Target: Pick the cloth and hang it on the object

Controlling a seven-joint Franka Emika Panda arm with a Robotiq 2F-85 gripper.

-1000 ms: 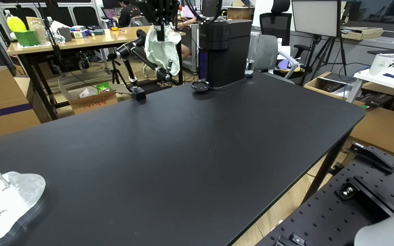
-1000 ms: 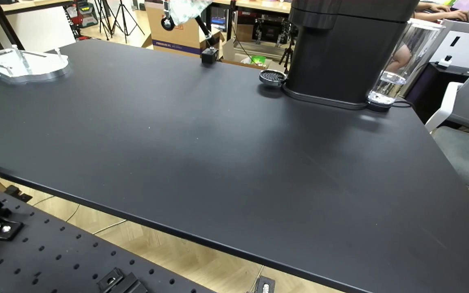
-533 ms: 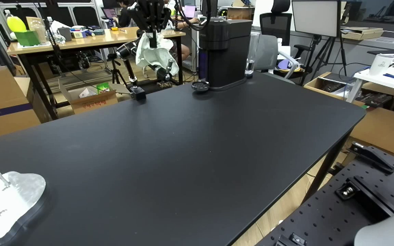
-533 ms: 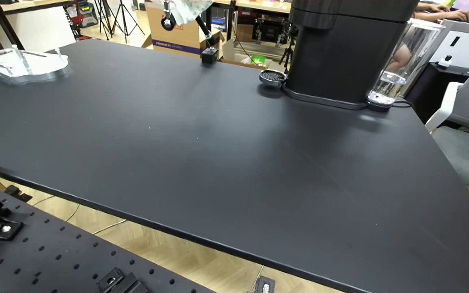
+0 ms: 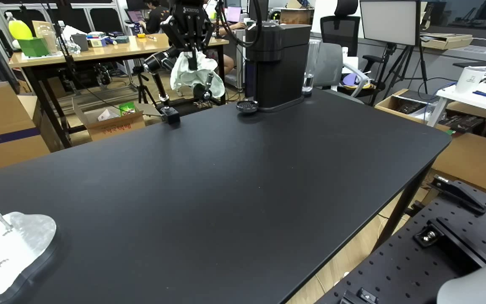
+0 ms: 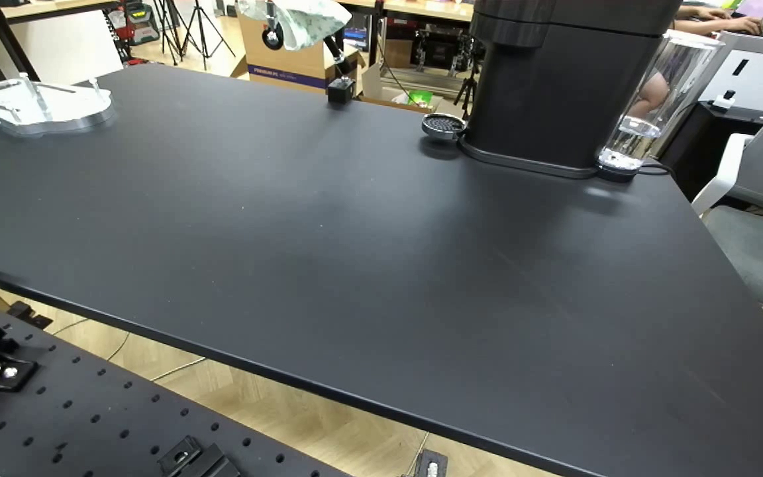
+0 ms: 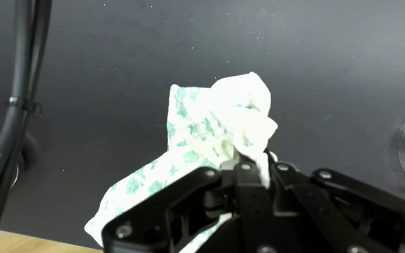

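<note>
The white cloth with green print hangs bunched from my gripper [image 5: 193,64] in an exterior view [image 5: 179,76]. Its lower part shows in an exterior view [image 6: 308,25], and the wrist view shows its folds [image 7: 192,130]. The gripper, seen from above in the wrist view [image 7: 260,156], is shut with cloth pinched between its fingers. The black jointed stand [image 5: 170,115] is at the table's far edge; its base also shows in an exterior view [image 6: 340,91]. The cloth overlaps the stand's slanted bar and hides part of it. The bar's end knob [image 5: 203,92] shows in front of the cloth. Contact is unclear.
A black coffee machine [image 5: 274,67] with a round drip tray [image 5: 247,106] stands to the right of the stand. A clear water tank [image 6: 630,119] is beside the machine. A white-topped plate with pegs [image 5: 19,240] lies on the black table [image 5: 226,190].
In an exterior view the gripper and cloth have moved left and down, then slightly right and lower. The cloth now hides more of the bar and hangs lower. The stand has not moved.
</note>
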